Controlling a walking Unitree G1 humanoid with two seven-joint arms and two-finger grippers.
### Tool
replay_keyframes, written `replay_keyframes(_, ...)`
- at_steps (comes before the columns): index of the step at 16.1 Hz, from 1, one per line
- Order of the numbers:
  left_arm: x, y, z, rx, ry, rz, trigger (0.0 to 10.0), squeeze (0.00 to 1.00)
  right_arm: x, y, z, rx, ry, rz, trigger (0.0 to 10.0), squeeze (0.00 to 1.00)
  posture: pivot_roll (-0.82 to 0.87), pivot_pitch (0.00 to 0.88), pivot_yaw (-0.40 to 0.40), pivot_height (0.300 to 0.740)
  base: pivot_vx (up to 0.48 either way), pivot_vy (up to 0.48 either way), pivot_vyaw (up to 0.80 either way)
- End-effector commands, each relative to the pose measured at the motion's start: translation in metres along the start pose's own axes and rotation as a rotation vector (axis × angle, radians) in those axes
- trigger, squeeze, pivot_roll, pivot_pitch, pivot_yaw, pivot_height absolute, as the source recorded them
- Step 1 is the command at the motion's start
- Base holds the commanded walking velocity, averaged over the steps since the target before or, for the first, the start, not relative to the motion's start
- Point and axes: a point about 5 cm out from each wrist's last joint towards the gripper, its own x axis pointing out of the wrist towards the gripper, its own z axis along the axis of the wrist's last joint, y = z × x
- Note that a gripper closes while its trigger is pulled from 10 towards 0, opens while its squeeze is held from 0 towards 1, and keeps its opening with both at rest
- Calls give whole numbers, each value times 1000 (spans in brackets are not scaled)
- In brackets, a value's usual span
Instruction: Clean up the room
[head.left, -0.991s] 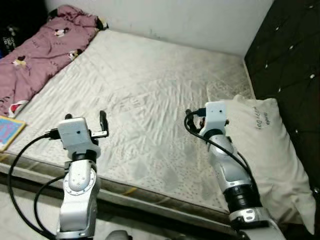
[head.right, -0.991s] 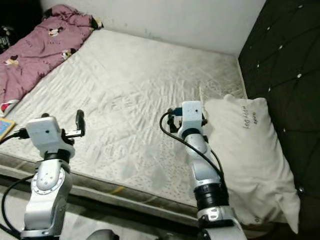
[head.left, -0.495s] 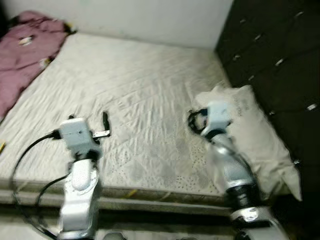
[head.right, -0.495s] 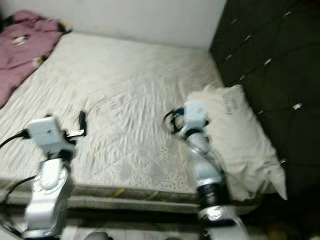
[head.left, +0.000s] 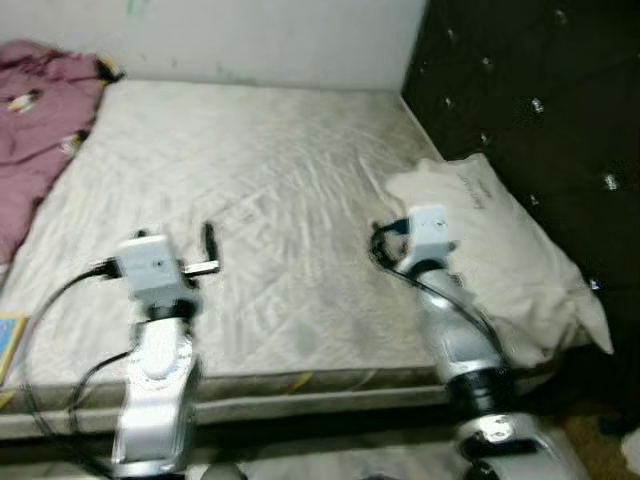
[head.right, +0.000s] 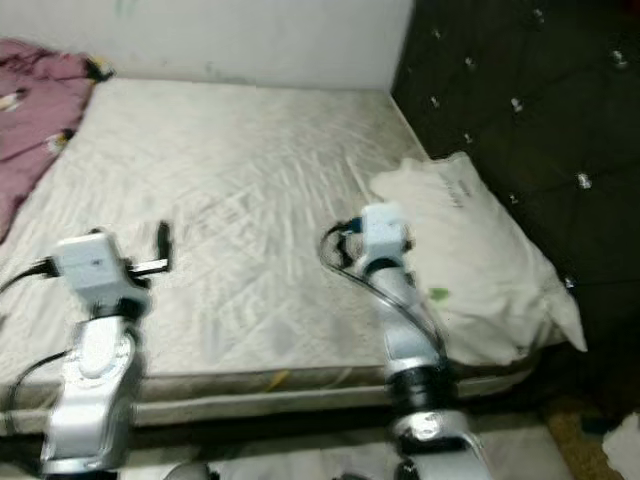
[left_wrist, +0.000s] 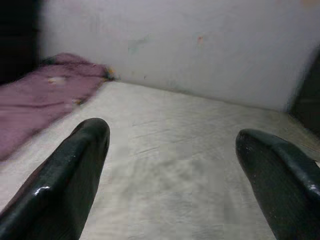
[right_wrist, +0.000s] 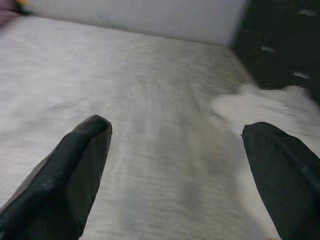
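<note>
Camera swung right; pillow (head.left: 500, 260) just right of spread right pincer (right_wrist: 175, 150).

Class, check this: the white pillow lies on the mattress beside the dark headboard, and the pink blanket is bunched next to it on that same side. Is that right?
Not quite. The pillow does lie by the headboard, but the blanket is bunched on the opposite side of the mattress, on the robot's left, as the left eye view shows.
</note>
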Motion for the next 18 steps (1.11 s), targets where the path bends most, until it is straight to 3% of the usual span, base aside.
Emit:
replay_keyframes(1, 0, -6, 2, -13, -2, -10, 10000, 0, 0, -7, 3, -27, -20, 0, 10000, 0, 98, 10, -66, 740, 0, 480, 0)
replay_keyframes(5, 1, -6, 2, -14, 1, -4, 10000, 0, -3, 0, -2, -30, -5, 40, 10000, 0, 97, 11, -64, 740, 0, 480, 0)
replay_keyframes(10, 1, -5, 2, -14, 7, 5, 10000, 0, -3, 1, -3, 40, 8, 55, 10000, 0, 95, 14, -63, 740, 0, 480, 0)
replay_keyframes(18, 2, -6, 4, -19, -17, 1, 10000, 0, -3, 2, -6, 29, 31, 64, 10000, 0, 91, 15, -62, 740, 0, 420, 0)
